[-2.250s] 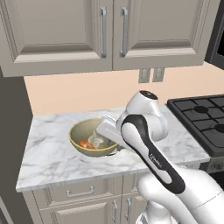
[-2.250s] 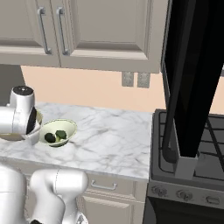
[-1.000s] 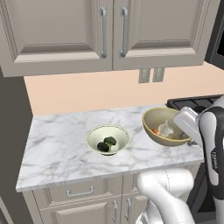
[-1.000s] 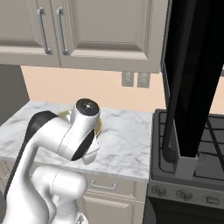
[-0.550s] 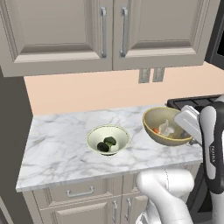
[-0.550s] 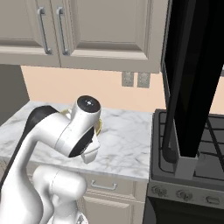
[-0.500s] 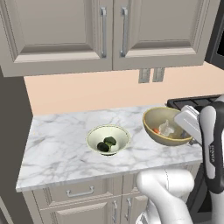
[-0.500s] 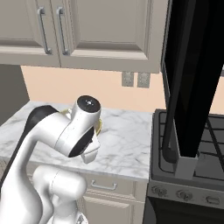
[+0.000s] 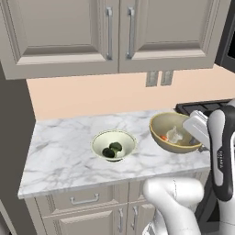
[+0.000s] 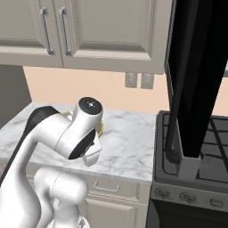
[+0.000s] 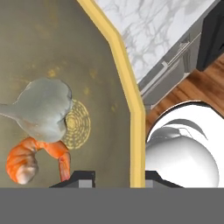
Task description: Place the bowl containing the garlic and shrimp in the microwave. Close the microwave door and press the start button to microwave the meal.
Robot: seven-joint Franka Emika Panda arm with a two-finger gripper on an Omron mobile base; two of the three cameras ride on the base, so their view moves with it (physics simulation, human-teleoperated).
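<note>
Pincer (image 11: 113,178) astride bowl (image 11: 78,57) rim

White marble tabletop (image 9: 64,156) sits between the dark wall and the stove (image 9: 202,106). On it rests a pale bowl (image 9: 113,145) of green lumps (image 9: 112,150), near the middle.

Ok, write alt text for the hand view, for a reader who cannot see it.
Close view into a tan-brown bowl holding a whitish garlic bulb and an orange-red shrimp, with the two dark fingers straddling the bowl's yellow rim at the bottom. Beyond the rim lie a marble counter, cabinet fronts and wood floor.
</note>
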